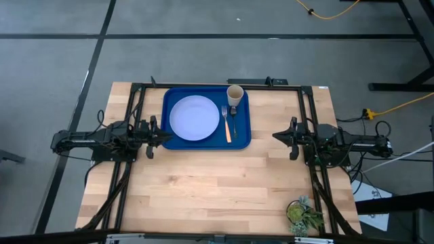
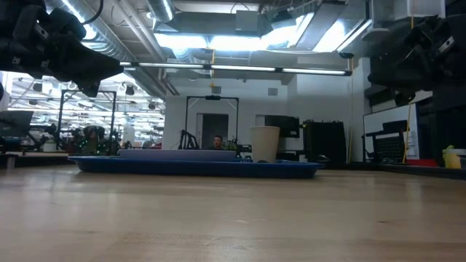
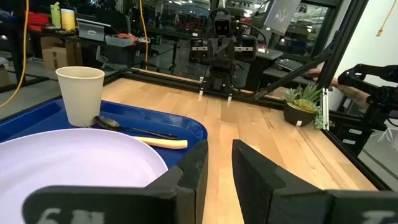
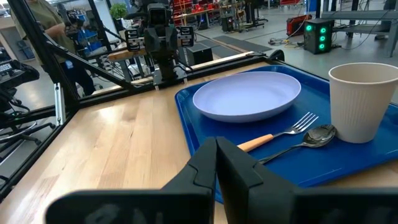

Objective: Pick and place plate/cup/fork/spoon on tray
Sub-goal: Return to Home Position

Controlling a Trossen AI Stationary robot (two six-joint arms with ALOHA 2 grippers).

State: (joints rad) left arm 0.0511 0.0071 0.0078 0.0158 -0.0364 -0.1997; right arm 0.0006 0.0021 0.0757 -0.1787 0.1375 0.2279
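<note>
The deep-blue tray [image 1: 243,139] lies at the table's far middle. On it rest the pale lavender plate [image 1: 194,118], the tan cup [image 1: 234,94] upright at the far right corner, the wooden-handled fork [image 1: 226,126] and the dark spoon [image 1: 234,116] beside the plate. My left gripper [image 1: 167,135] hovers at the tray's left near corner, its fingers a narrow gap apart [image 3: 219,177] and empty. My right gripper [image 1: 277,135] hovers right of the tray, shut [image 4: 216,168] and empty.
A small potted plant [image 1: 303,215] stands at the table's near right corner. Black frame rails [image 1: 308,115] run along the table's left, right and far sides. A person [image 4: 38,25] stands beyond the table's left side.
</note>
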